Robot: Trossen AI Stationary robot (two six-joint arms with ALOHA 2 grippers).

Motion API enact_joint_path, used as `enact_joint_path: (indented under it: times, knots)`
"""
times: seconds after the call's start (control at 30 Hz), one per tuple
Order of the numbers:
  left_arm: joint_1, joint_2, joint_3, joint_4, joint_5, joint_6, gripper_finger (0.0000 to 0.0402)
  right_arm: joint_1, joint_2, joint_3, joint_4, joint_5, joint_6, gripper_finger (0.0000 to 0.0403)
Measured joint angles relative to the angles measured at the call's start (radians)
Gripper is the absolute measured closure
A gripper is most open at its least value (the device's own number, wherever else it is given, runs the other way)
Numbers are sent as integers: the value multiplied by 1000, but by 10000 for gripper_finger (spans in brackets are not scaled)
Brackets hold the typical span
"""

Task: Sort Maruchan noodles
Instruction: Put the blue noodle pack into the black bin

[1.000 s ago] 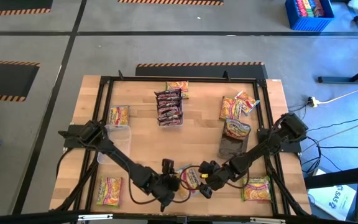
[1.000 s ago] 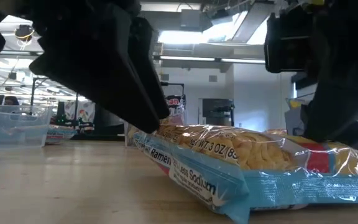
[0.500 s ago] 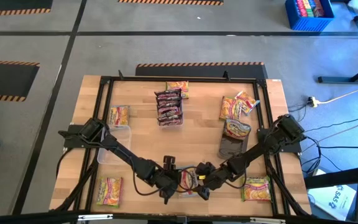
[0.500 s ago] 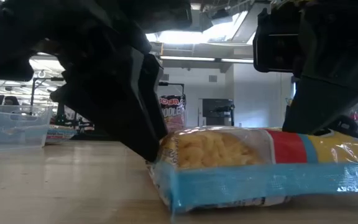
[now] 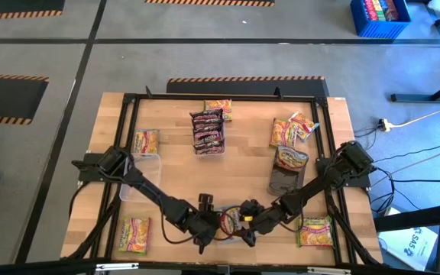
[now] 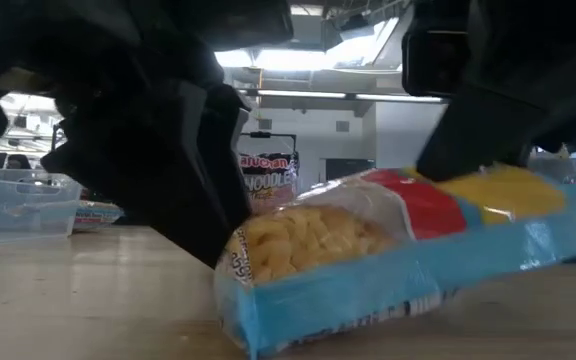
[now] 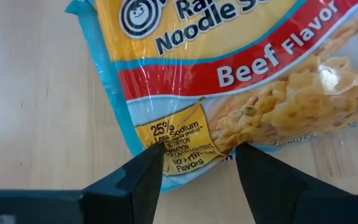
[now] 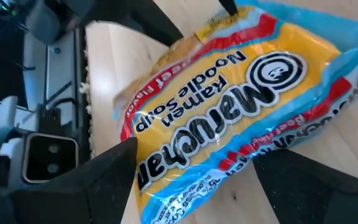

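At the table's near edge, light-blue noodle packet (image 6: pixel 388 260) now tilted up, right gripper (image 8: pixel 194 186) open over it, left gripper (image 7: pixel 197 174) spread beside it.

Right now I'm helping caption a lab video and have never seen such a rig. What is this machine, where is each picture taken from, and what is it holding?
It is a robot with two dark arms at a wooden table. One picture looks straight down, one looks level across the tabletop, and two come from cameras on the wrists. Ramen packets lie scattered, plus a maroon stack and a clear bin. Both arms meet over a light blue packet. The right gripper is open over it, not gripping, though one end is lifted; the left gripper holds open fingers astride a corner.
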Motion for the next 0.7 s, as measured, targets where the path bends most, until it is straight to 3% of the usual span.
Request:
enact_joint_path:
  times: [0.27,0.7]
  knots:
    - [-22,0,13,27,-68,22,206,-5,-2,4,110,61,1,91]
    - [-25,1,21,35,-101,59,206,-11,-2,4,35,62,18,96]
